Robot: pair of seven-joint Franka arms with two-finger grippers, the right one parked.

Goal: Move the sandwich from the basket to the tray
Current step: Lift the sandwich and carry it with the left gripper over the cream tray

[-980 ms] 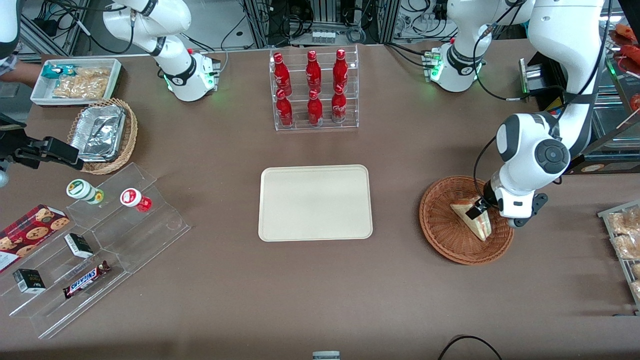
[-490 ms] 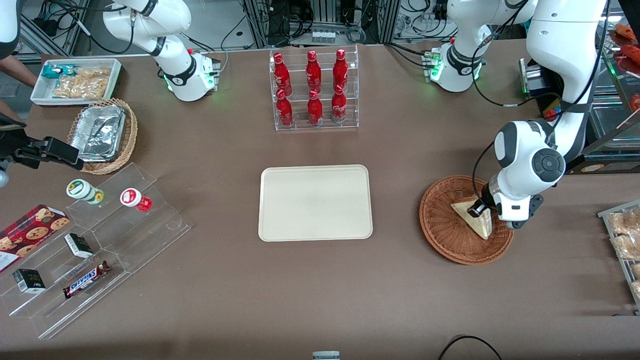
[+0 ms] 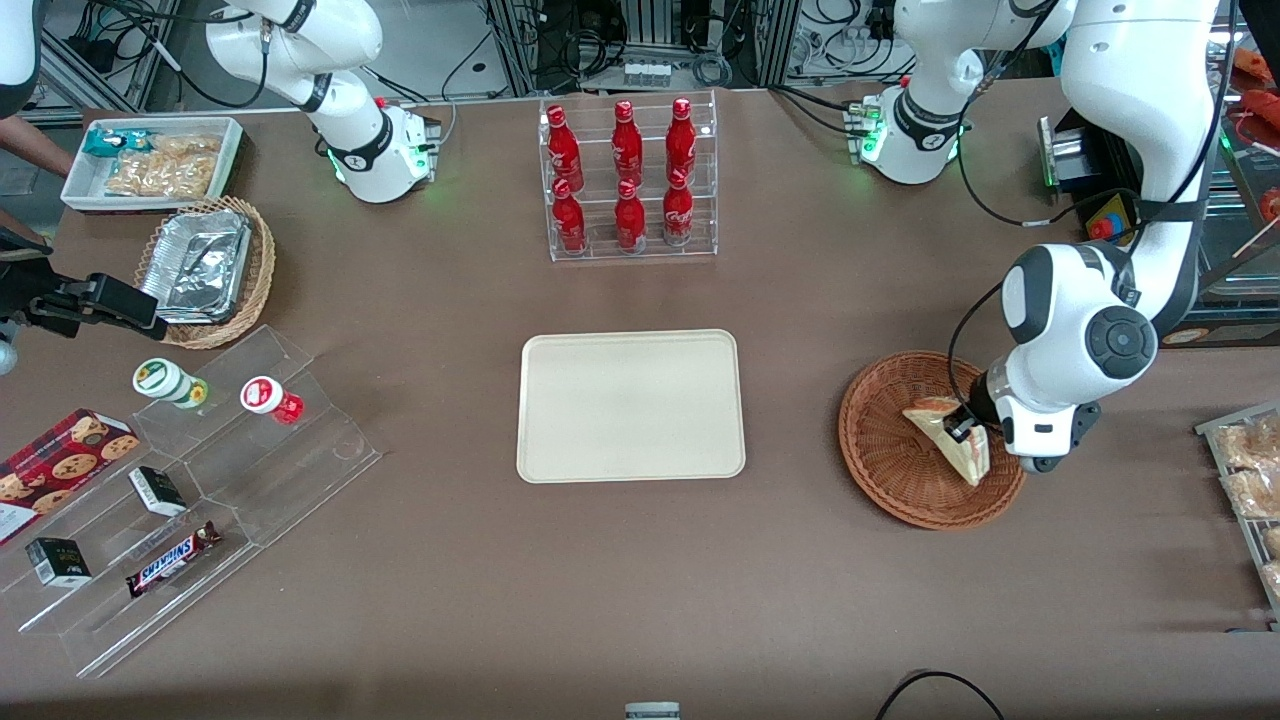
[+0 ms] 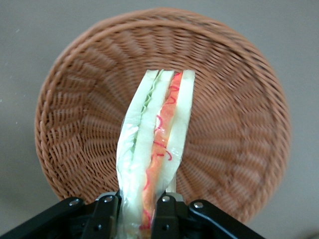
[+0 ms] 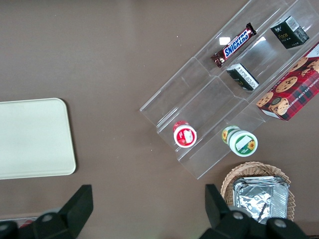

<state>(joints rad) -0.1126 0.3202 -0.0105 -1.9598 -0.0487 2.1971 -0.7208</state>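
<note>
Front view: the pincer [image 3: 962, 432] is seen shifted slightly nearer than a moment ago, clenched on the sandwich [image 3: 952, 437], which is held between its fingers [image 4: 163, 215] over the basket [image 3: 885, 455].

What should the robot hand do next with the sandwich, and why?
Probably lift it straight up. The gripper is over the basket, and its fingers are shut on the sandwich, pinching its edge. The sandwich is not yet clear of the basket, and the tray lies off sideways, so rising first should clear the rim.
</note>
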